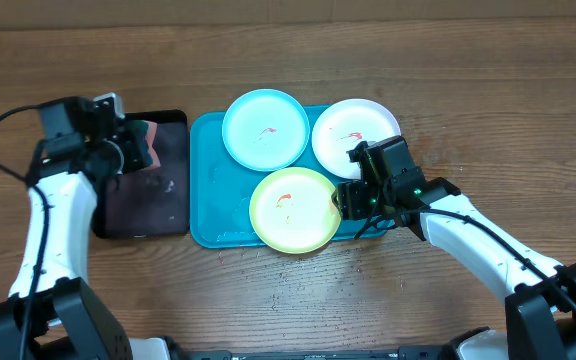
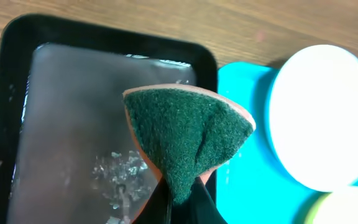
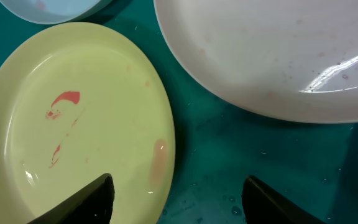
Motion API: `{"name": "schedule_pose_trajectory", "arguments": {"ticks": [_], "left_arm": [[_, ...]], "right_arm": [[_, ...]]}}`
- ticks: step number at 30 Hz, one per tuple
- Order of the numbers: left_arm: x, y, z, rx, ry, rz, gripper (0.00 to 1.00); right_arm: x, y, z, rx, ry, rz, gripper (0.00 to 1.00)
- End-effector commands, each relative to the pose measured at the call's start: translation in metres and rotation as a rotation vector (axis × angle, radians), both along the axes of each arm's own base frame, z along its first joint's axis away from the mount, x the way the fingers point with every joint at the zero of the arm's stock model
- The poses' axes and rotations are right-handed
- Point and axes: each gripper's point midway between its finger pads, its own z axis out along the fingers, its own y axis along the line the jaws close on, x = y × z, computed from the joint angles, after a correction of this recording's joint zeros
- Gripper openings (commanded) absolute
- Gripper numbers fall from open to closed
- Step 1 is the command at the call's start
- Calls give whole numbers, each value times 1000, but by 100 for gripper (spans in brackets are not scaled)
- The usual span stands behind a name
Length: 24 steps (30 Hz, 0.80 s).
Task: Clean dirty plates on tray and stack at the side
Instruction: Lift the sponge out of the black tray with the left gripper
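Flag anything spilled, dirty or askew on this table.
Red smears dirty the yellow-green plate, the cyan plate and the white plate. Liquid pools in the black tray. Nothing looks broken or tipped over.

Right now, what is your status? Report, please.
Left gripper shut on green sponge, over black tray. Right gripper open, over yellow-green plate edge. Cyan plate, white plate also on turquoise tray; all red-smeared, none stacked. Nothing blocks them.
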Motion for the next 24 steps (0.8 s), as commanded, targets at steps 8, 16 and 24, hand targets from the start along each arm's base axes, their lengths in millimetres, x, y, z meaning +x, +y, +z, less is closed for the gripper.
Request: {"name": "schedule_pose_trajectory", "arguments": {"ticks": [8,16,24], "left_arm": [[-20,1,18,-195,-54,-101,4],[-45,3,31,-196,-46,-65,4],[-53,-2,55,-121,-242,-38,4]], "right_arm": [[8,3,8,4,-25,-1,67],[7,3,7,1,-19,-1,67],[6,2,6,-1,-15,-1,67]]}}
